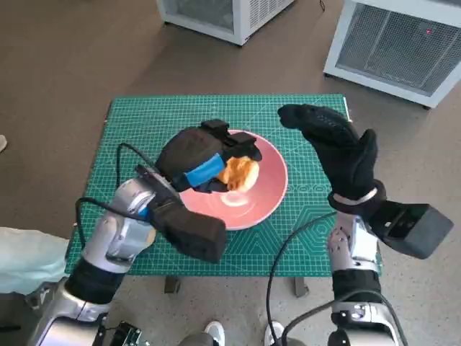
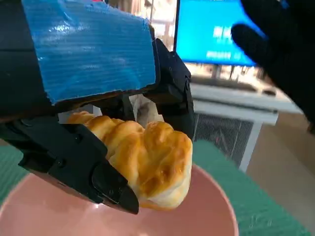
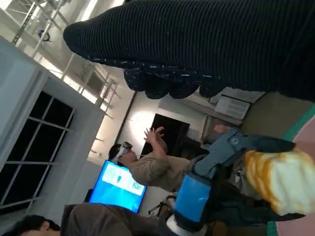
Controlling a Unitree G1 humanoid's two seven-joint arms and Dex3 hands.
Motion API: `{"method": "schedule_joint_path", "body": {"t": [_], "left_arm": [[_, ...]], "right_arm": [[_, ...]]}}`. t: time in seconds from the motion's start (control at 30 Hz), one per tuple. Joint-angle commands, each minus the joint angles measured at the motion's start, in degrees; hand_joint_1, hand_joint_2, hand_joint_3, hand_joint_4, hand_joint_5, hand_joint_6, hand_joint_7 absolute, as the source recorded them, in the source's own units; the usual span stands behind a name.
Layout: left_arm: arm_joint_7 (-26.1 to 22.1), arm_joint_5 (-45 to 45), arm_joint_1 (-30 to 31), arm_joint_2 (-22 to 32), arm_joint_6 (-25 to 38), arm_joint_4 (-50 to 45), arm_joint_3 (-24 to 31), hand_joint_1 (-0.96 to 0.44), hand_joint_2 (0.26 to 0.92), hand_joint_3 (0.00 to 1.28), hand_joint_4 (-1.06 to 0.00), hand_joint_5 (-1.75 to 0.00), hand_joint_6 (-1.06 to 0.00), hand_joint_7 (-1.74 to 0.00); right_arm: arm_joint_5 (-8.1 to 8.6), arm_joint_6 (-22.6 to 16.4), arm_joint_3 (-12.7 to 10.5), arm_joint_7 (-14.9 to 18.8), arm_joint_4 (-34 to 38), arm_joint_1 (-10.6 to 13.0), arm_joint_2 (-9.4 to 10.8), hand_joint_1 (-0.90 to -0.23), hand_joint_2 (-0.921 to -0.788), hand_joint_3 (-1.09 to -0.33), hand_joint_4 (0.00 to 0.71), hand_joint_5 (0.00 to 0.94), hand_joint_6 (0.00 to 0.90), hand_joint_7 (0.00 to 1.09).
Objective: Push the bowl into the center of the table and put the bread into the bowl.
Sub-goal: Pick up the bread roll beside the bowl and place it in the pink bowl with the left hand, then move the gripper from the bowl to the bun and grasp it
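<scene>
**Left hand held the bread over the pink bowl**

The left hand had its black fingers closed around the bread, gripping it from both sides; in the left wrist view one finger ran along the near side of the loaf and another pressed against its far side. The right hand, in its black knitted glove, held nothing. Its fingers were stretched out and lay fairly close together, slightly apart at the tips, well clear of the bowl's rim.

The bread was a golden-brown, twisted pastry with a glossy crust and paler, softer dough along its lower edge. It sat over the inside of the bowl, a shallow pink dish with a smooth lip. The bread did not touch the bowl's floor. The bowl stood near the middle of the green cutting mat that covered the table.

The left forearm rose from the near left edge of the table and angled in, with the blue-taped back of the hand facing up above the bowl. The right forearm stood nearly upright at the near right side, its hand raised above the mat to the right of the bowl, palm turned towards the bowl.
</scene>
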Motion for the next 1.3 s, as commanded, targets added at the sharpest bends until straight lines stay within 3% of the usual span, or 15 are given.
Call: {"method": "schedule_joint_path", "body": {"t": [0.03,0.07,0.17,0.33,0.5,0.83,1.3], "left_arm": [[-4.2,0.5,0.3,-0.9,5.2,-1.5,-0.5,0.00,0.865,0.12,-0.46,-0.59,-0.44,-0.69],[-5.8,0.4,0.5,-0.8,6.7,-2.3,-0.6,-0.01,0.865,0.09,-0.46,-0.39,-0.45,-0.50],[-10.3,-0.1,1.1,-0.5,10.9,-5.0,-0.6,-0.07,0.854,0.03,-0.35,-0.13,-0.39,-0.22],[-19.1,-2.0,1.8,0.4,18.9,-11.8,0.5,-0.15,0.836,0.01,-0.19,-0.02,-0.32,-0.07],[-23.0,-3.5,3.0,1.5,22.9,-18.5,2.3,-0.21,0.823,0.00,-0.14,0.00,-0.29,-0.03],[-24.0,-7.7,8.7,5.3,23.3,-33.1,10.1,-0.22,0.807,0.00,-0.14,0.00,-0.30,-0.03],[-23.9,-14.2,20.1,11.0,25.9,-48.8,27.4,-0.21,0.781,0.00,-0.16,-0.01,-0.35,-0.04]], "right_arm": [[0.16,0.8,0.1,-0.1,-0.5,1.6,-0.4,-0.698,-0.921,-0.716,0.196,0.000,-0.001,0.64],[0.11,0.8,0.1,-0.2,-0.7,1.7,-0.4,-0.698,-0.921,-0.717,0.196,0.000,-0.001,0.64],[-0.02,1.0,0.0,-0.5,-1.2,1.9,-0.3,-0.702,-0.921,-0.719,0.195,0.000,-0.001,0.64],[-0.16,1.1,0.0,-1.1,-1.1,2.0,-0.3,-0.706,-0.921,-0.719,0.195,0.000,-0.001,0.63],[-0.35,1.0,0.0,-1.5,-1.0,2.1,-0.2,-0.707,-0.921,-0.719,0.194,0.000,-0.001,0.63],[-0.65,0.9,0.4,-2.0,-0.8,2.3,0.1,-0.712,-0.921,-0.718,0.195,0.000,-0.001,0.63],[-0.73,0.5,0.8,-1.6,0.2,1.6,0.7,-0.699,-0.921,-0.717,0.196,0.001,-0.001,0.63]]}}
